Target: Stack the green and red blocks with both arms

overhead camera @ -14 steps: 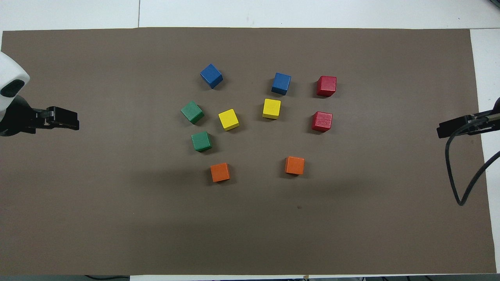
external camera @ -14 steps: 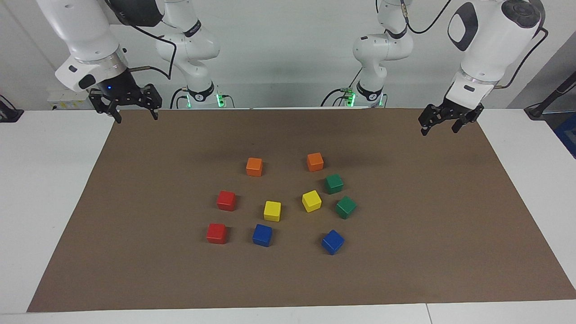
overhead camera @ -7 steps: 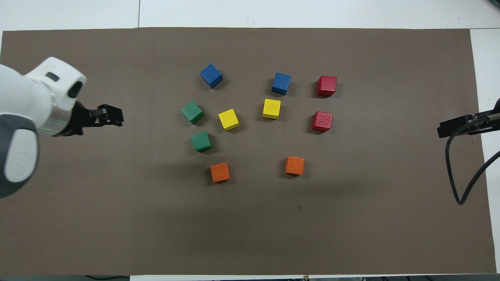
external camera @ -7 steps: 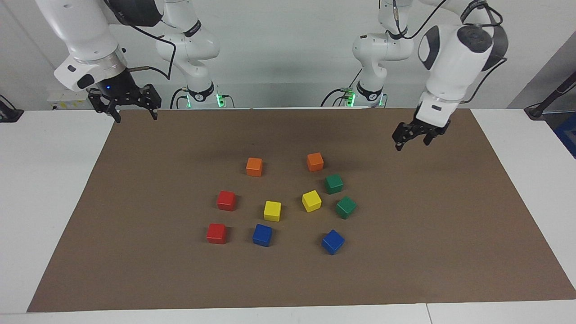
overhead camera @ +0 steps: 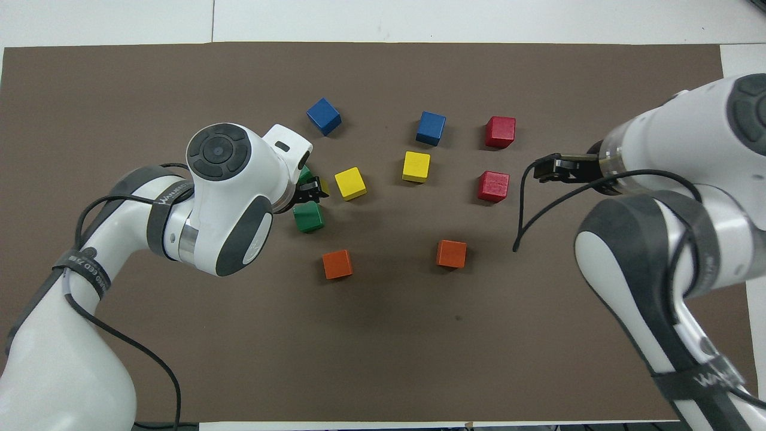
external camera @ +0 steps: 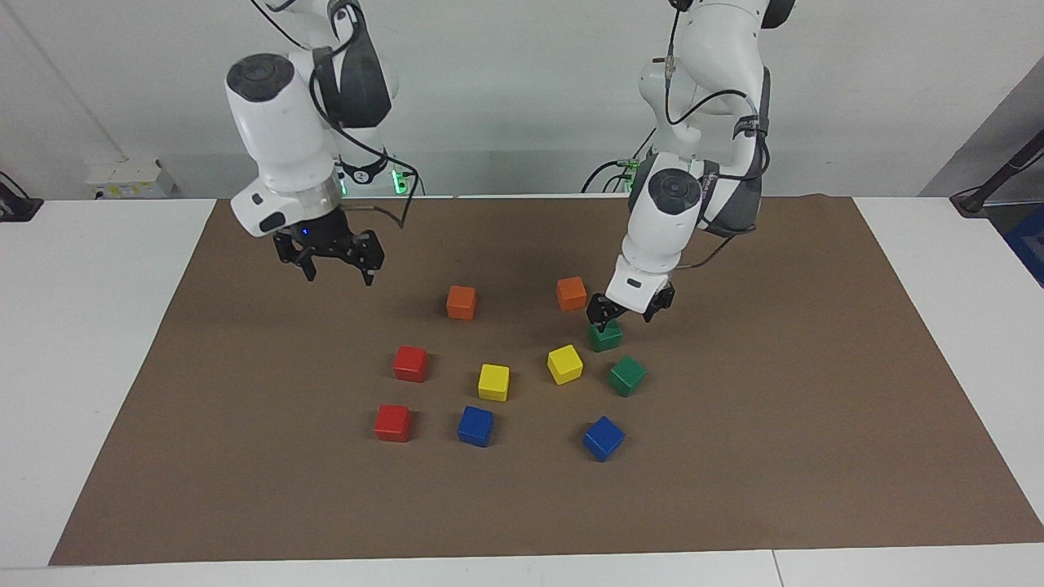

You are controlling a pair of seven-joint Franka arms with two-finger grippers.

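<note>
1. Your desk is white, and a big brown mat covers most of it.
2. Your left arm reaches out from the robots' edge of the desk to the middle of the mat. Your right arm reaches out from that same edge, toward its own end of the desk.
3. Your left gripper is low over one green block, the green one nearer the robots. Its fingers are apart. You cannot tell if a fingertip touches the block.
4. Your right gripper hangs in the air over bare mat, toward the right arm's end of the desk. Its fingers are spread apart and hold nothing.
5. The second green block sits on the mat just beside the first one, a bit farther from the robots.
6. The two red blocks sit near each other on the mat, toward the right arm's end of the desk. Each is alone on the mat.
7. Two yellow blocks sit in the middle, between the red ones and the green ones.
8. Two orange blocks sit nearer the robots' edge. Two blue blocks sit farthest from the robots' edge.
</note>
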